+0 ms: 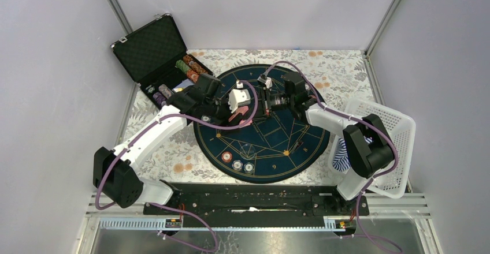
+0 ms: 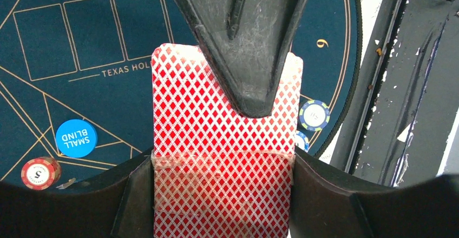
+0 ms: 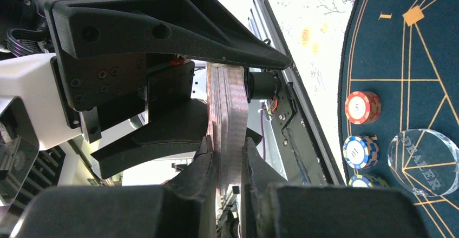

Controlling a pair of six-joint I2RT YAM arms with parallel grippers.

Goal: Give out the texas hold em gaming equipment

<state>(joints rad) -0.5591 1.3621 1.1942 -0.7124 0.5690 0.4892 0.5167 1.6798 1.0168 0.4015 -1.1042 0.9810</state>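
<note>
A taped deck of red-backed playing cards (image 2: 216, 140) is held in the air over the round dark-blue poker mat (image 1: 277, 144). My left gripper (image 2: 223, 162) is shut on the deck's two long edges. My right gripper (image 3: 230, 151) is shut on the deck's flat faces, seen edge-on in the right wrist view (image 3: 228, 103). One of its fingers (image 2: 243, 48) lies across the card back. In the top view the two grippers meet at the deck (image 1: 240, 115), above the mat near its middle. Three stacks of chips (image 1: 237, 164) sit at the mat's near edge. A blue "small blind" disc (image 2: 76, 138) and a clear "dealer" disc (image 3: 425, 162) lie on the mat.
An open black case (image 1: 153, 49) with several rows of chips (image 1: 190, 66) stands at the back left. A white basket (image 1: 387, 144) holding a blue-white striped cloth (image 1: 342, 153) is at the right. A black rail (image 1: 254, 199) runs along the near edge.
</note>
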